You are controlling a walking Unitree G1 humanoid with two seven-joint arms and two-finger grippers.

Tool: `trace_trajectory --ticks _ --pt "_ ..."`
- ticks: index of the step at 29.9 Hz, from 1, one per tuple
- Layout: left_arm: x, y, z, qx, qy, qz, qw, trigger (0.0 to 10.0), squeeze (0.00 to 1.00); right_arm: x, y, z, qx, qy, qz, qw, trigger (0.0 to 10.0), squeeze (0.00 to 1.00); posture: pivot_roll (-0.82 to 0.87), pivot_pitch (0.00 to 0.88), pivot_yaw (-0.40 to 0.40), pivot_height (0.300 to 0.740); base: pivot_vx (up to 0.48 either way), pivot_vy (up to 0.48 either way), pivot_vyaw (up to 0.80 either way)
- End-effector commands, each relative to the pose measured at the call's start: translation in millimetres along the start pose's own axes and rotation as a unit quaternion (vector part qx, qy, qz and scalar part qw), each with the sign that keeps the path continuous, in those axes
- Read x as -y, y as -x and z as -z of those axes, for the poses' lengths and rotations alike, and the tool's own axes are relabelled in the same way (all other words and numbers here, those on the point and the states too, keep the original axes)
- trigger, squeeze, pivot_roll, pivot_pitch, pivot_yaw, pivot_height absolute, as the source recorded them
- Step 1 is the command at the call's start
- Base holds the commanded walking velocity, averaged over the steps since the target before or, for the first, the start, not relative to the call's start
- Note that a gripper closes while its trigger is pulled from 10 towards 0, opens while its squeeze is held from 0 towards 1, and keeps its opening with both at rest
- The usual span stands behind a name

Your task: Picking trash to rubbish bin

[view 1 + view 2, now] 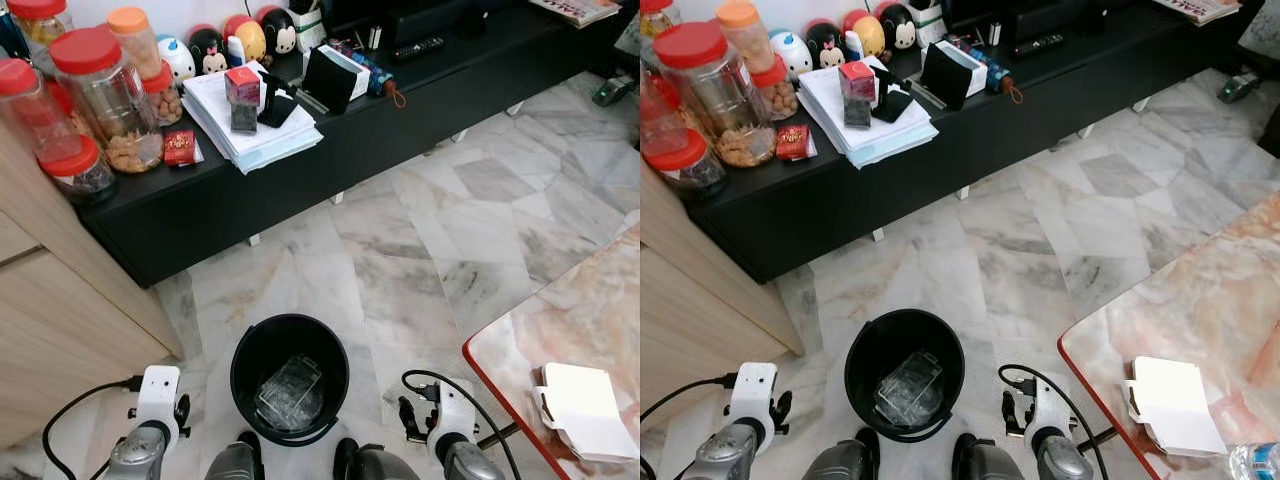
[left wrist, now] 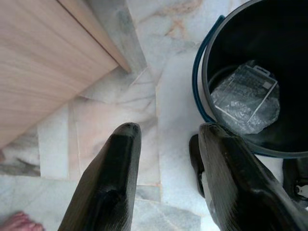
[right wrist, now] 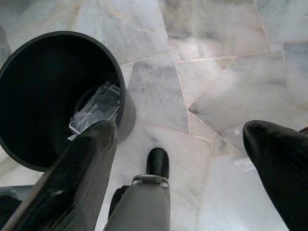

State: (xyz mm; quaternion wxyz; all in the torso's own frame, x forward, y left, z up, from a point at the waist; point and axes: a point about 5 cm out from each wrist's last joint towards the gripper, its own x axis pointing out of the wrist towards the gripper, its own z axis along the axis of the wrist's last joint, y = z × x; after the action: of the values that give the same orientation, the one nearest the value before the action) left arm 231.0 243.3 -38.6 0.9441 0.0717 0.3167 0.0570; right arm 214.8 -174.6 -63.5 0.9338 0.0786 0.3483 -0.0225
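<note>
With wrapper already in bin, drop step judged done — left gripper beside bin, right gripper beside it, both spread, empty. Next: locate further trash.

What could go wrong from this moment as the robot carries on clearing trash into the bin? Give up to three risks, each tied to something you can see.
1. The black bin stands on the floor right before the robot's feet; a step forward could knock it over and spill the clear plastic packaging inside.
2. The white box lies near the marble table's red edge; a clumsy reach by the right gripper could push it off.
3. The cluttered black cabinet holds jars and papers that could be mistaken for trash.
</note>
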Motion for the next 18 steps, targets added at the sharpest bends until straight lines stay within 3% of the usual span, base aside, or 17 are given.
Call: trace_trajectory --ticks 1,18 --pt "0.4 6.3 20.5 -0.038 0.017 -0.007 0.999 10.0 0.00 8.9 5.9 14.9 -0.021 -0.018 0.022 0.999 10.0 0.00 0.16 0.183 -0.063 0.740 0.000 0.000 0.00" --pt "1.7 4.4 15.7 -0.031 0.019 -0.003 0.999 10.0 0.00 5.7 6.8 16.5 -0.012 -0.030 0.012 0.999 10.0 0.00 0.16 0.160 -0.057 0.740 0.000 0.000 0.00"
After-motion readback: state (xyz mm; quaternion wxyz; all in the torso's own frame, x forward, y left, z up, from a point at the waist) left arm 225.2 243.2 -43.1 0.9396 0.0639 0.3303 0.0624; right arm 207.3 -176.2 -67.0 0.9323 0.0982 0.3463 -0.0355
